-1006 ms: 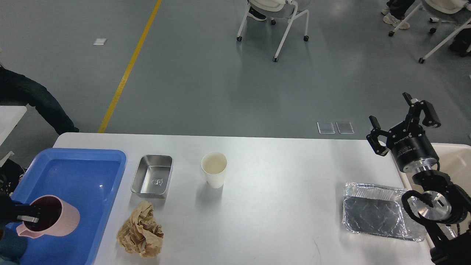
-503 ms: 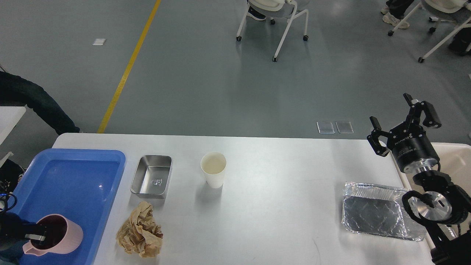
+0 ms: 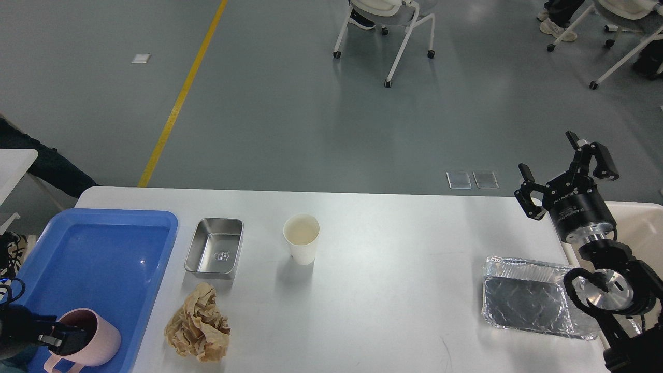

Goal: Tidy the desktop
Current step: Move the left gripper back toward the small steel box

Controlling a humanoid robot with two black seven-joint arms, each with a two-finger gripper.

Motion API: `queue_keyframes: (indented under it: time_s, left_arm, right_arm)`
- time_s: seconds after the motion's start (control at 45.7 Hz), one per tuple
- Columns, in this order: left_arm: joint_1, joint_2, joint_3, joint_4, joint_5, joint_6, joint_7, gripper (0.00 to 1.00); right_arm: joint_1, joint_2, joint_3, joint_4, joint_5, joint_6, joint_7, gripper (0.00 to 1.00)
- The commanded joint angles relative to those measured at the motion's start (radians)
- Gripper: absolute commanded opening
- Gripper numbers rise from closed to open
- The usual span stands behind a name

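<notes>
The white desktop (image 3: 393, 290) carries a paper cup (image 3: 301, 238), a small steel tray (image 3: 214, 247), a crumpled brown paper ball (image 3: 198, 330) and a foil tray (image 3: 528, 298). A pink cup (image 3: 88, 344) stands upright in the near corner of the blue tray (image 3: 103, 248) at the left. My left gripper (image 3: 54, 335) is shut on the cup's rim, with one finger inside the cup. My right gripper (image 3: 546, 154) is held above the table's right end, open and with nothing in it.
A beige bin (image 3: 639, 228) sits off the right edge behind my right arm. Office chairs (image 3: 393, 20) stand on the grey floor beyond the table. A person's leg (image 3: 46, 166) is at the far left.
My left gripper has carried the pink cup toward the near corner of the blue tray and turned it upright. The right arm has not moved.
</notes>
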Motion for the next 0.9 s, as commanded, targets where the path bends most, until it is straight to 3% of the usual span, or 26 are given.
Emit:
queue_keyframes:
  time_s: [0.0, 0.131, 0.262, 0.612, 0.875]
  left_arm:
    - [-0.008, 0.059, -0.060, -0.083, 0.003, 0.000, -0.042, 0.85]
    - [-0.010, 0.131, -0.190, -0.180, 0.002, 0.009, -0.088, 0.85]
    - [-0.008, 0.193, -0.274, -0.260, 0.002, 0.043, -0.092, 0.85]
    - [0.004, 0.314, -0.302, -0.364, 0.003, 0.159, -0.094, 0.85]
    - [-0.010, 0.349, -0.339, -0.364, 0.002, 0.184, -0.149, 0.85]
  right_arm:
    - [0.003, 0.000, -0.002, 0.000, 0.000, 0.000, 0.000, 1.00]
    - [0.004, 0.001, -0.003, 0.000, 0.000, 0.000, 0.000, 1.00]
    - [0.006, 0.004, -0.003, 0.000, 0.000, 0.000, 0.000, 1.00]
    - [0.012, 0.004, -0.031, 0.001, 0.000, -0.020, -0.002, 1.00]
    - [0.012, 0.001, -0.034, 0.001, 0.000, -0.020, -0.002, 1.00]
